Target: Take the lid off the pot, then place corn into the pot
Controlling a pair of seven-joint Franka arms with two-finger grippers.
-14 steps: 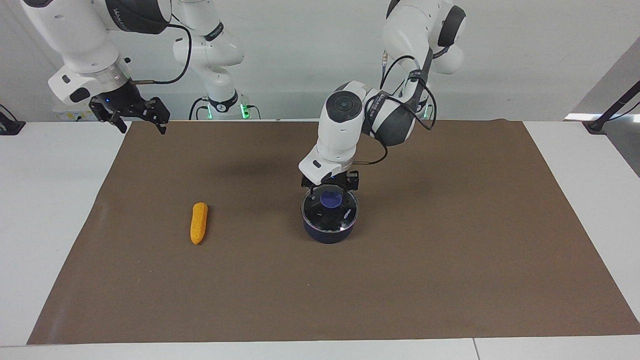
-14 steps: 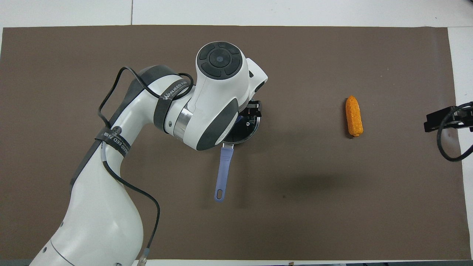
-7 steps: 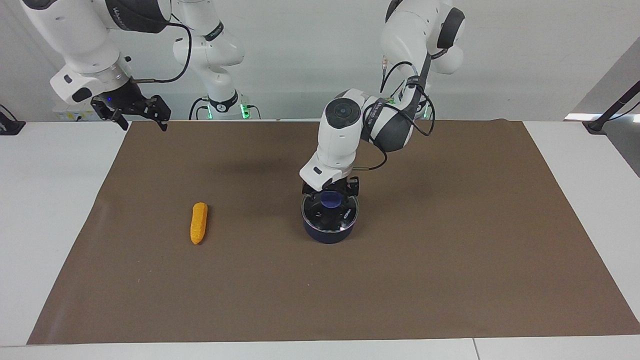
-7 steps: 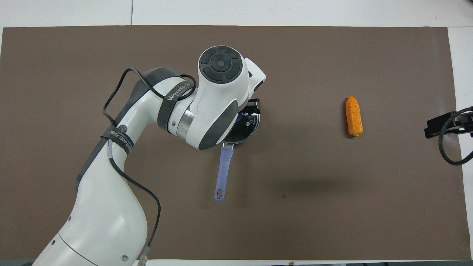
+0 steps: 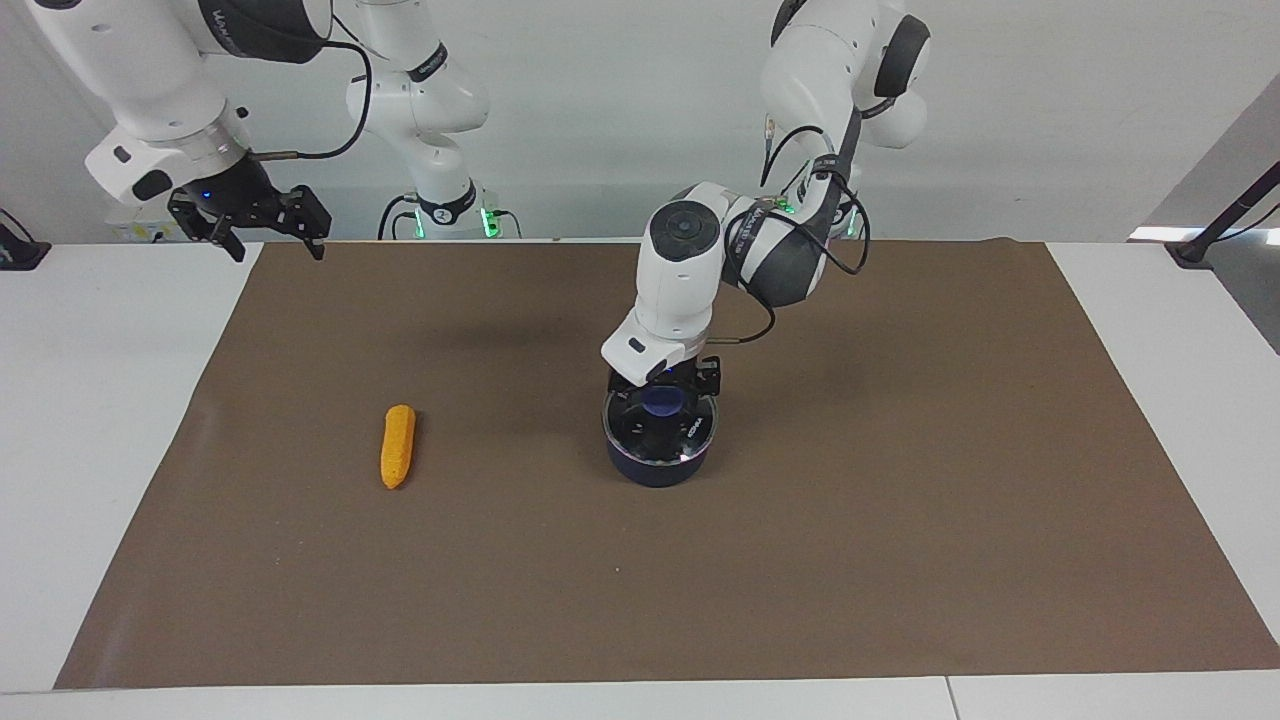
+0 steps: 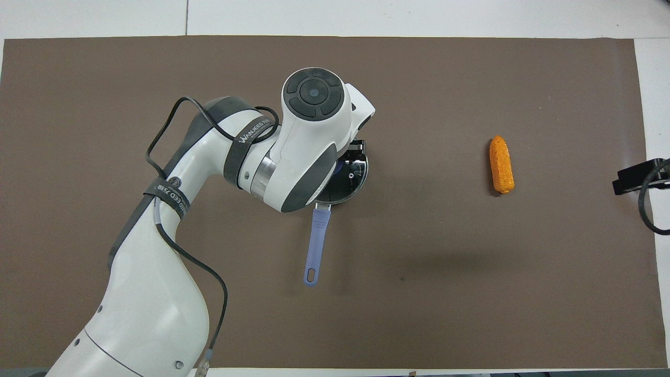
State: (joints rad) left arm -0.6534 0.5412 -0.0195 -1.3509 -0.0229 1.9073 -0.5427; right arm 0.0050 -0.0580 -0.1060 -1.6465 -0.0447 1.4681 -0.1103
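The navy pot point(image 5: 655, 468) stands mid-mat with the glass lid point(image 5: 690, 432) on it, and its long blue handle point(image 6: 317, 241) points toward the robots. My left gripper point(image 5: 664, 388) is low over the lid, open, with a finger on each side of the blue knob point(image 5: 662, 402); I cannot tell whether they touch it. In the overhead view the left arm covers most of the lid point(image 6: 356, 178). The orange corn point(image 5: 398, 446) lies on the mat toward the right arm's end and also shows in the overhead view point(image 6: 501, 165). My right gripper point(image 5: 272, 238) is open, empty and raised over the mat's edge.
A brown mat point(image 5: 900, 500) covers the white table point(image 5: 100, 400). Nothing else lies on it. The left arm's elbow and cables hang over the mat between the pot and the robots.
My left gripper has come down a little closer to the lid's knob. My right gripper has barely moved. Pot, lid and corn have not moved.
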